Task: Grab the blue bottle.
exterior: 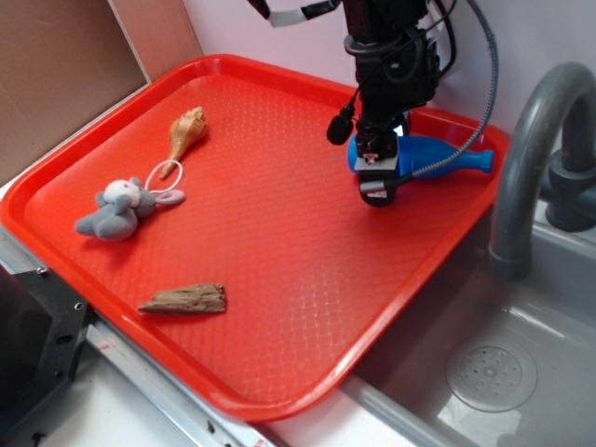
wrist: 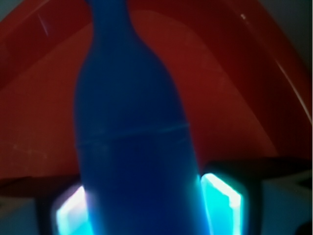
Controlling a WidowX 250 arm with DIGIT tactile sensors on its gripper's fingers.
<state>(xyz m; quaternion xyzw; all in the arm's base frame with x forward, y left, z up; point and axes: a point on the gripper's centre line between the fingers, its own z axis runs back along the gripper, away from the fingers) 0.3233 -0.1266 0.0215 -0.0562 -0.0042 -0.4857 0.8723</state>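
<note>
Small bright blue plastic bottle (wrist: pixel 132 137): lies on red tray (exterior: pixel 279 279) at 2 o'clock, neck toward 3. Hand (exterior: pixel 375 172): astride its base, pads (wrist: pixel 222 196) flanking, contact uncertain.

Layout on the tray (exterior: pixel 279 372), places taken from the gripper (exterior: pixel 374 168). The gripper stands over the tray's far right corner, one finger (wrist: pixel 73 213) on each side of the bottle (exterior: pixel 438 156) at its base end. The bottle lies on its side directly beneath — its neck runs away to the right toward the tray's rim. Well to the left lies a shell (exterior: pixel 186 132); nearer the camera and further left, a plush toy (exterior: pixel 119 209), just beside the shell's tip. Toward the near edge, left of the gripper, lies a wood piece (exterior: pixel 184 300) — apart from the rest. Right of the tray stand a faucet (exterior: pixel 531 158) and sink (exterior: pixel 484 372).
</note>
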